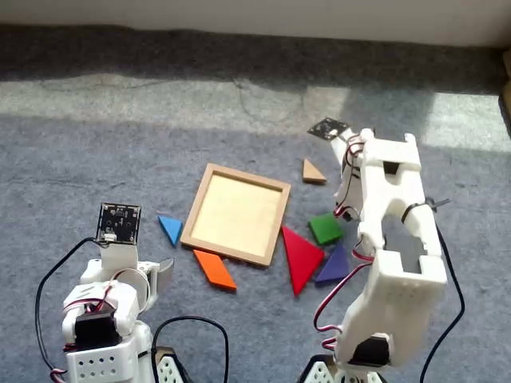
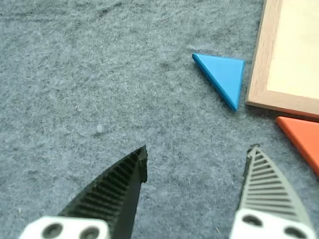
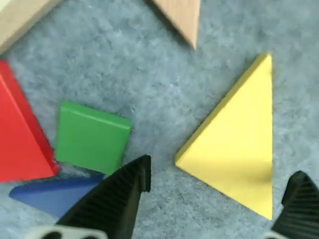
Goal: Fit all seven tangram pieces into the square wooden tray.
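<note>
Pieces around the tray, both pincers released

The square wooden tray [image 1: 227, 252] lies in the middle of the grey counter [image 1: 120, 159]. A blue triangle [image 2: 223, 77] rests just beside its left rim, and an orange parallelogram [image 1: 214, 269] lies at its near edge. On the right are a red triangle [image 1: 300, 255], a green square [image 1: 325, 228] and a dark blue triangle [image 1: 335, 266]. A wood-coloured triangle [image 1: 312, 171] lies farther back. The left pincer [image 2: 199, 149] hangs spread above bare counter, near the blue triangle. The right pincer [image 3: 223, 167] is spread wide, with a yellow triangle [image 3: 239, 154] between its jaws; whether they touch it cannot be told.
</note>
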Tool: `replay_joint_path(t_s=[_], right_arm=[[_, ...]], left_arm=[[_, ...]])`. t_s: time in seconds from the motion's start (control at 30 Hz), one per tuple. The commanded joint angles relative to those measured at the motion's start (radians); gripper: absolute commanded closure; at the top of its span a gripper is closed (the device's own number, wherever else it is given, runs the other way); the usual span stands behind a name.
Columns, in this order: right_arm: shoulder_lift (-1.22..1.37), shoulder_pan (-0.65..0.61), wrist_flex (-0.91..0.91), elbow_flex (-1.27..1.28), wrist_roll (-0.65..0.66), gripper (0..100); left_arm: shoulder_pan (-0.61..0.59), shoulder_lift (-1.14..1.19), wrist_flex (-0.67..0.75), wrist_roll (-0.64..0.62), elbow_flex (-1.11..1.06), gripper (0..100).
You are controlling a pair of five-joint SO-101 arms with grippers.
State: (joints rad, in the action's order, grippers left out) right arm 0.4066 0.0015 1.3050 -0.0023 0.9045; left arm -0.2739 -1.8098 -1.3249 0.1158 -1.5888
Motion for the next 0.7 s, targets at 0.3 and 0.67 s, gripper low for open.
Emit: replay_joint_path(t_s=[0.3,0.67], right_arm=[[0.160,0.048,0.010,-0.200,0.107,66.3],[0.157,0.062,0.239,-0.349,0.150,91.1]], left_arm=[[-0.010,-0.005,0.000,0.006,0.022,69],[-0.010,-0.005,0.000,0.006,0.022,69]])
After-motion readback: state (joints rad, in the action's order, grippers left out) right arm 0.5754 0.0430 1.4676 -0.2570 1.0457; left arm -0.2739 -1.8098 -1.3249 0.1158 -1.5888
